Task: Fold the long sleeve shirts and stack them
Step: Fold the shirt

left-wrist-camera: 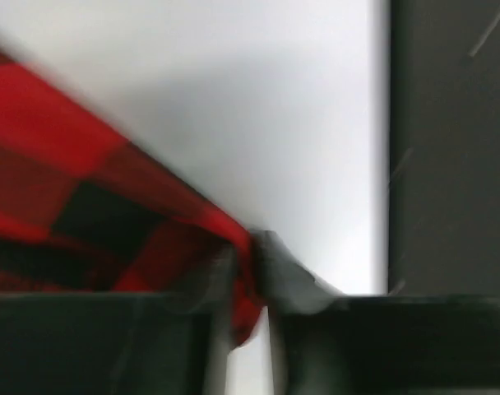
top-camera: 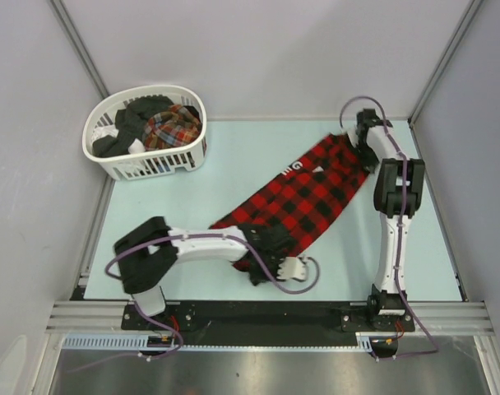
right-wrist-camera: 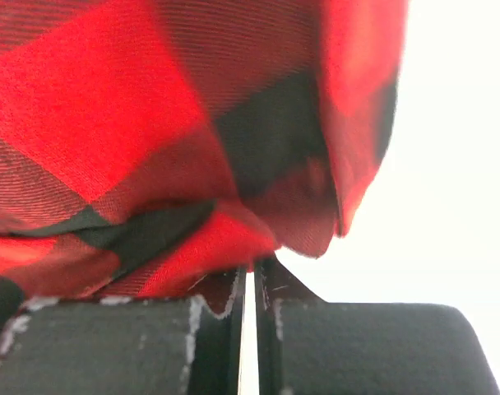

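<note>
Close up, left wrist view: the left pincer is clamped on an edge of the red-and-black check shirt, cloth nipped between the two dark fingers. The picture is blurred. Behind it are pale worktop and a dark upright band down the right of the frame.

Right wrist view: the right pincer has its fingers drawn nearly together, with only a thin slit of light between them. A fold of the same shirt is caught at the tips. Cloth fills the upper left of the frame; the right side is washed out white.

From above: the left pincer sits at lower centre and the right pincer at upper right. The shirt lies in a long diagonal between them, on the worktop. A small white mark shows on its upper edge, unreadable.

Surface: the worktop is flat and pale mint green.

A white slatted basket stands at the upper left, well apart from the shirt. It holds a multicolour plaid shirt beside a dark garment.

Room: plain pale grey walls stand on three sides, with metal posts at the corners. A ribbed metal rail runs along the bottom edge and carries both arm bases.
</note>
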`<state>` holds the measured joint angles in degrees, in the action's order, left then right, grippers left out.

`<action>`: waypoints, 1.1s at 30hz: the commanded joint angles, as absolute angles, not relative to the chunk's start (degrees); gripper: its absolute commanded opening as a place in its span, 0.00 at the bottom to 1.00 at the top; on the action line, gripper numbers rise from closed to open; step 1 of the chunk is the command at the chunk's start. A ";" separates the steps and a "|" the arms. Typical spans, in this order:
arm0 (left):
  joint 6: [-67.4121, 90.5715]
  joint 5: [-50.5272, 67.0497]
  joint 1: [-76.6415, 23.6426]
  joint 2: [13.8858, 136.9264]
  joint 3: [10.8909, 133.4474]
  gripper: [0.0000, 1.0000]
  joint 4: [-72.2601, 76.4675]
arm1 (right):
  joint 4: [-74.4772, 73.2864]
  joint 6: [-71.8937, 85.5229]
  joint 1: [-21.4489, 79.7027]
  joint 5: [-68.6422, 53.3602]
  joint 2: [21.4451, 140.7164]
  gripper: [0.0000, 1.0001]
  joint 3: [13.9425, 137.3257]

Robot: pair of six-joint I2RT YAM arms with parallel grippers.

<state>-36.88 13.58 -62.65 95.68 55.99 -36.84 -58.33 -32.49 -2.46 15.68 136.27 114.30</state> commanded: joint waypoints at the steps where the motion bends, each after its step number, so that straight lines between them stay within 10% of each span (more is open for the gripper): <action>1: -16.19 25.39 -68.82 102.65 65.82 0.40 -38.06 | -32.96 -34.28 4.56 13.45 141.69 0.10 127.87; 8: -12.22 32.24 -51.31 89.31 67.85 0.63 -39.11 | -34.62 -31.04 2.03 5.90 119.64 0.70 117.53; 17: -9.15 37.44 -18.05 95.26 71.54 0.58 -40.52 | -38.87 -13.91 -3.69 -23.26 100.47 0.64 89.15; 33: -12.04 39.46 -14.68 109.06 70.22 0.53 -38.50 | -18.29 11.95 -8.26 -39.73 107.57 0.53 59.51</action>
<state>-11.55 34.41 -14.55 106.89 69.36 -39.92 -25.52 6.11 -8.60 -38.15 106.83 62.76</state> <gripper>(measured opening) 0.529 0.525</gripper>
